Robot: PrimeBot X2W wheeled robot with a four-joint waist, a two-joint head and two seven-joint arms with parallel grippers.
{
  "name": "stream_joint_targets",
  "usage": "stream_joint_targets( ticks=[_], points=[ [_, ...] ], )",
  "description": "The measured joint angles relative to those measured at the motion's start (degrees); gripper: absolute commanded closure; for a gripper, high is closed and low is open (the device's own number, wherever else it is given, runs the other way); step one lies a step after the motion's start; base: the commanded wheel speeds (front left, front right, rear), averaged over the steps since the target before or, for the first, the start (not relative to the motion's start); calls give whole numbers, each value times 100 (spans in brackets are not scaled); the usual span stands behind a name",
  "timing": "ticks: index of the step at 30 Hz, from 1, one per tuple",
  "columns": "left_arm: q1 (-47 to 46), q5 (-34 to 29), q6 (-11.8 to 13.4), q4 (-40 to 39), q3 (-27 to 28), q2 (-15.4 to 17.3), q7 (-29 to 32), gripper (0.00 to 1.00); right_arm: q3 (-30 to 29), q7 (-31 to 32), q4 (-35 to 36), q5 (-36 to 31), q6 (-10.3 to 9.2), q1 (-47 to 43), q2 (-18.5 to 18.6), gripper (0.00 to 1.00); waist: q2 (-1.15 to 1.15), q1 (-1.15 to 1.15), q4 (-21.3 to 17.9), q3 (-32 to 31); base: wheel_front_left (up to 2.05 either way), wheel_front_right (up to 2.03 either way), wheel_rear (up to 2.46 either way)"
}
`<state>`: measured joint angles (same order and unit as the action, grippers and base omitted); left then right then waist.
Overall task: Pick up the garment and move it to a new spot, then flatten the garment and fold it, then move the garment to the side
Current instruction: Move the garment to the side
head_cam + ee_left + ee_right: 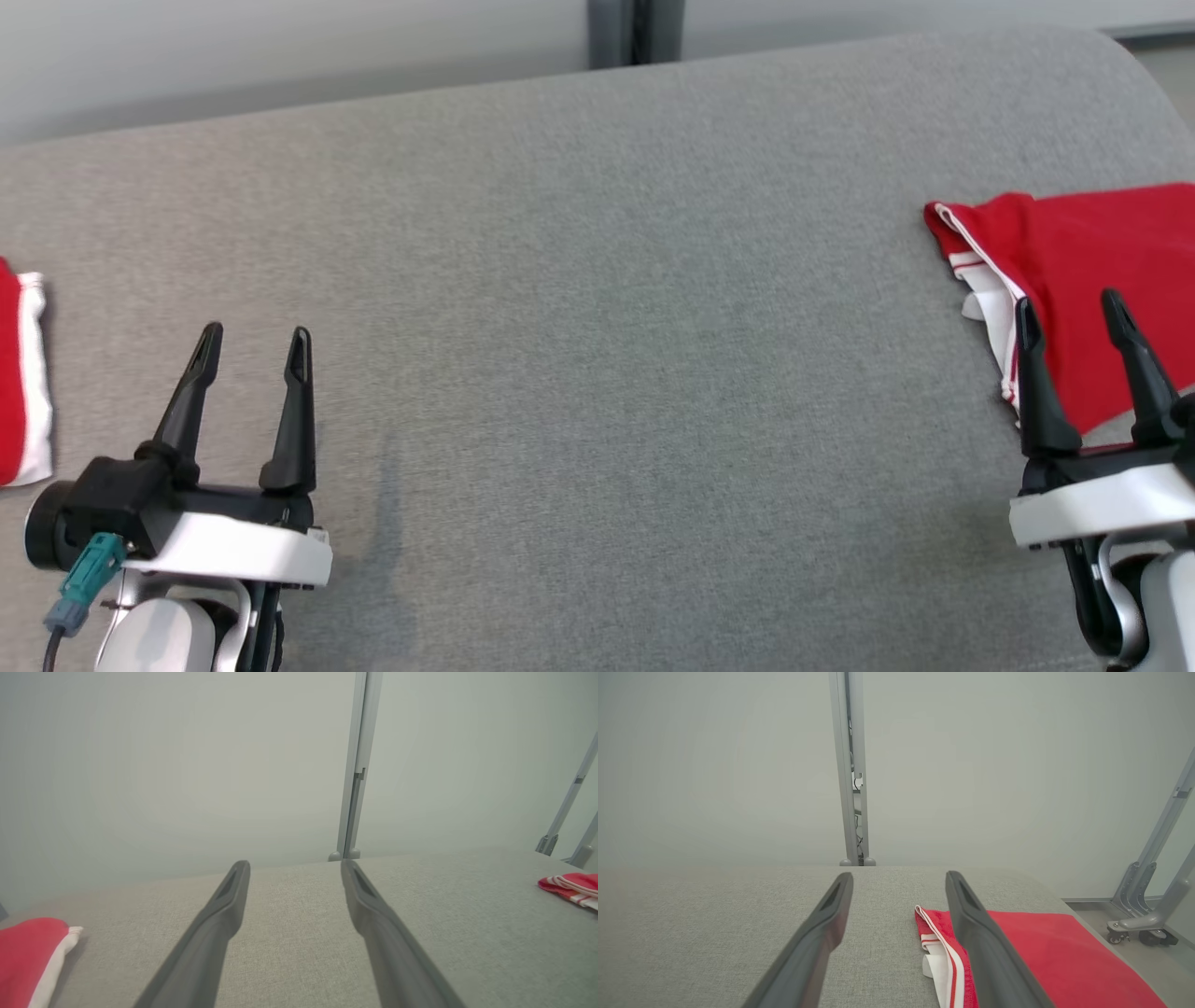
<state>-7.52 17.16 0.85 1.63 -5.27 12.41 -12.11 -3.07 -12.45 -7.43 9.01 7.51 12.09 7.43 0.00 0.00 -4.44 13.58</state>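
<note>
Right pincer (1068,301) agape by red garment (1102,233)

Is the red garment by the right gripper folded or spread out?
Folded, it seems: the red garment lies flat, with several red-and-white edges stacked in layers along one side.

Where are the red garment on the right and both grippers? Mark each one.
red garment (1111,252), head view, its flat red panel.
left gripper (257,329), head view, midway between its open fingertips.
right gripper (1068,299), head view, midway between its open fingertips.
</note>
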Motion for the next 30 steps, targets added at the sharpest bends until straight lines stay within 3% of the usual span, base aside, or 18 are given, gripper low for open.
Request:
stream_joint_targets(
  ticks=[13,30],
  points=[
    [673,48,85,45,-99,5,118,0,60,510,829,-53,0,-1101,-77,0,0,0,399,-796,0,0,0],
    [1079,122,196,-5,-175,10,279,0,-56,737,1161,5,0,-1608,-140,0,0,0,410,-1215,0,0,0]
  ],
)
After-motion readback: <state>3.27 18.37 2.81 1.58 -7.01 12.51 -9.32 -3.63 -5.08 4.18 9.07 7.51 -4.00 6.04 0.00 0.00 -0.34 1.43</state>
